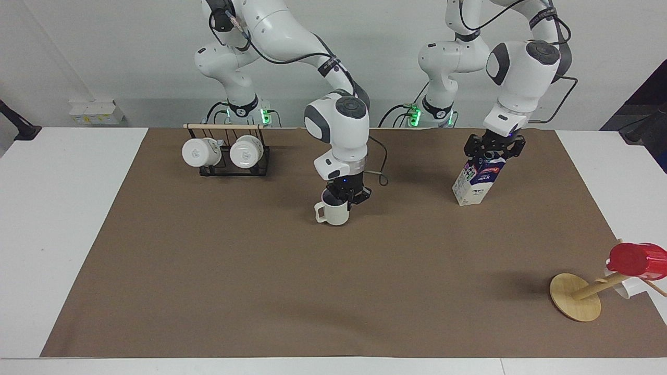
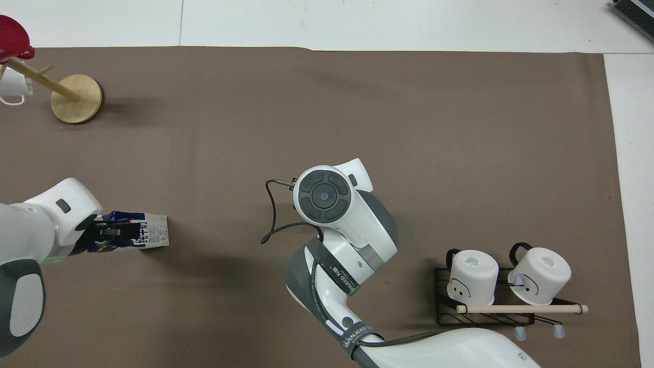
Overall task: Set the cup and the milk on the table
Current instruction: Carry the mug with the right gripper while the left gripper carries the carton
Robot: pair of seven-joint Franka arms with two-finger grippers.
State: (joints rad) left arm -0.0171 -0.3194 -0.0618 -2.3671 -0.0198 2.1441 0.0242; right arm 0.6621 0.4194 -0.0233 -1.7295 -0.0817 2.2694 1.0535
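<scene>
Facing view: the right gripper (image 1: 348,197) is clenched on the cup (image 1: 333,212), mid-table (image 1: 62,208). The left gripper (image 1: 492,152) straddles the milk (image 1: 477,182); its grip cannot be told.

Overhead view: the milk (image 2: 138,232) stands toward the left arm's end; the right arm hides the cup.

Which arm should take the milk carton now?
Left. The left gripper is already down around the top of the milk, while the right gripper is shut on the cup at the sheet's middle.

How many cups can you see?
5: cream cup in the right gripper, two white mugs on the black rack, red cup and white mug on the wooden stand.
</scene>
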